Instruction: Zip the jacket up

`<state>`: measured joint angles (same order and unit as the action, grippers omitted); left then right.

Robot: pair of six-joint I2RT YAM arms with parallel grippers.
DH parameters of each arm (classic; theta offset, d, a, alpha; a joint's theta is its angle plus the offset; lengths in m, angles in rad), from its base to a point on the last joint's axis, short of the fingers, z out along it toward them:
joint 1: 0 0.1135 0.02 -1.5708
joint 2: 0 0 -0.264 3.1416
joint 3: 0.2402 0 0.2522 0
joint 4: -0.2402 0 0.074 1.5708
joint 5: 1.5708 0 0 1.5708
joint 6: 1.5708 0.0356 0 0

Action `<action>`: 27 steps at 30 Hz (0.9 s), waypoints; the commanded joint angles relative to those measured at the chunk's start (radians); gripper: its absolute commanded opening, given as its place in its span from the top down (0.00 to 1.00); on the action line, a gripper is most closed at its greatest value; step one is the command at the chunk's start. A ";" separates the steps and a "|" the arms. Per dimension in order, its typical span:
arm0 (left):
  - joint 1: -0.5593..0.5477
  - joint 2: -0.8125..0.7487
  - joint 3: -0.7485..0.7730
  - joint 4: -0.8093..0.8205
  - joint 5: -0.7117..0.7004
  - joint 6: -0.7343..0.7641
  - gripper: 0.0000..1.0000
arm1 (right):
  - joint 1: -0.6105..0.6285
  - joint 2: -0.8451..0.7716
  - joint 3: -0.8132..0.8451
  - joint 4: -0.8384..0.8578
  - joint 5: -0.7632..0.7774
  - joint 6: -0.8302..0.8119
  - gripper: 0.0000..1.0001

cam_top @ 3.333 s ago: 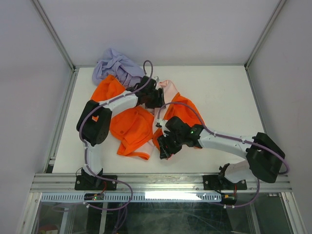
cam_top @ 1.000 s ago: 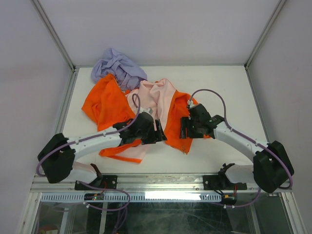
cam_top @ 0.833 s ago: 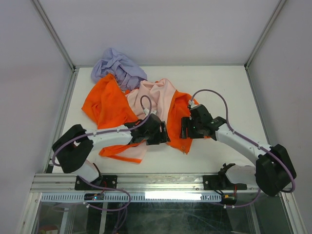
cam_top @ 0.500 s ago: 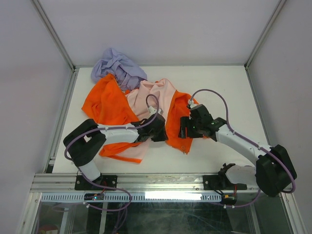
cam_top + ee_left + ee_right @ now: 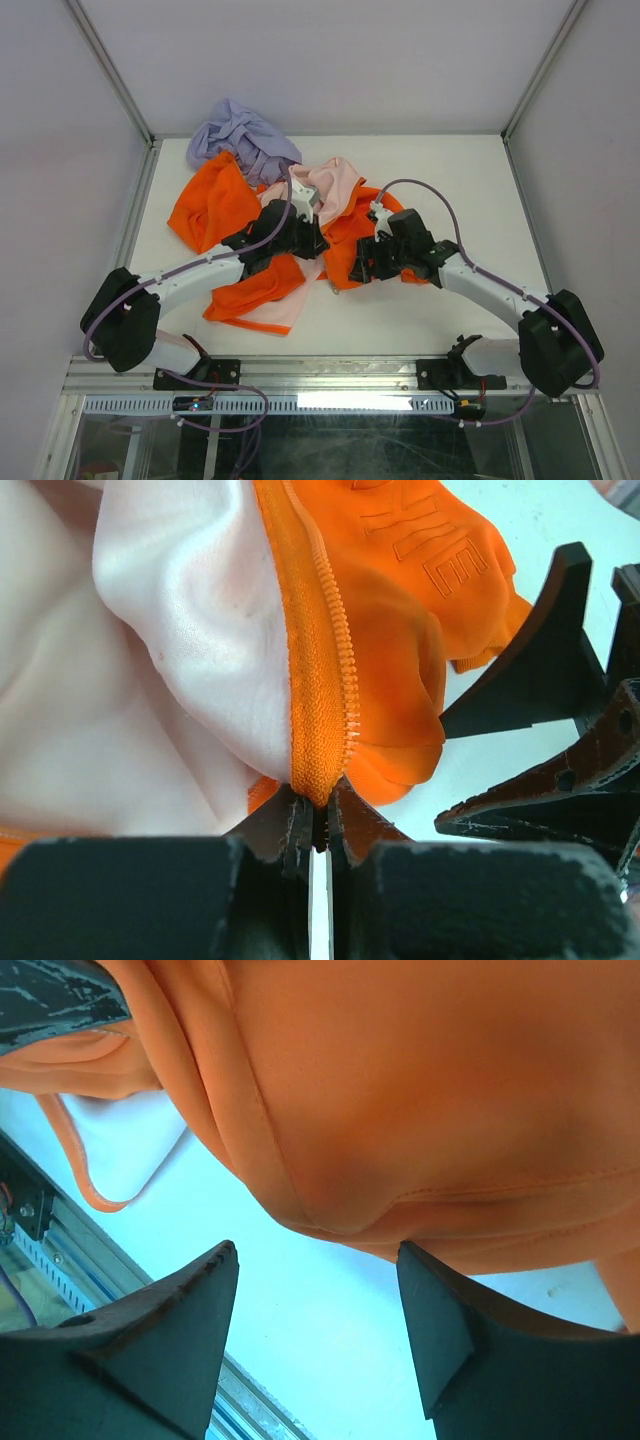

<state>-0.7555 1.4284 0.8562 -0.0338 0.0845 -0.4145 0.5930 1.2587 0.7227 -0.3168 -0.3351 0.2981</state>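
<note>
The orange jacket [image 5: 215,205] lies crumpled on the white table with its pale pink lining [image 5: 330,180] turned up in the middle. My left gripper [image 5: 312,243] is shut on the jacket's front edge. In the left wrist view its jaws [image 5: 320,805] pinch the orange zipper tape [image 5: 320,680], whose teeth run up and away from them. My right gripper [image 5: 357,272] hovers just to the right, open. In the right wrist view its gripper [image 5: 318,1255] holds nothing, and a fold of orange fabric [image 5: 400,1090] hangs just above the fingertips [image 5: 215,1270].
A lavender-purple garment [image 5: 240,135] is bunched at the table's back left, touching the jacket. The right gripper's black fingers [image 5: 545,670] show close by in the left wrist view. Metal frame rails [image 5: 330,375] run along the near edge.
My left gripper has shut on the zipper edge and drawn it up and toward the back, bunching the jacket's front. My right gripper has shifted toward the back and opened wider.
</note>
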 commanded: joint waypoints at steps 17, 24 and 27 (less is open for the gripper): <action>0.030 -0.103 0.089 -0.011 0.323 0.111 1.00 | 0.072 0.026 -0.160 0.477 -0.077 -0.063 0.26; 0.031 -0.107 0.104 -0.009 0.408 0.047 1.00 | 0.095 0.043 -0.217 0.626 0.051 -0.018 0.24; 0.031 -0.115 0.104 0.007 0.430 0.017 1.00 | 0.099 0.070 -0.221 0.680 0.040 0.000 0.27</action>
<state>-0.7250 1.3724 0.9028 -0.0925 0.4294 -0.3492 0.6849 1.3018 0.5041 0.2016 -0.3386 0.2718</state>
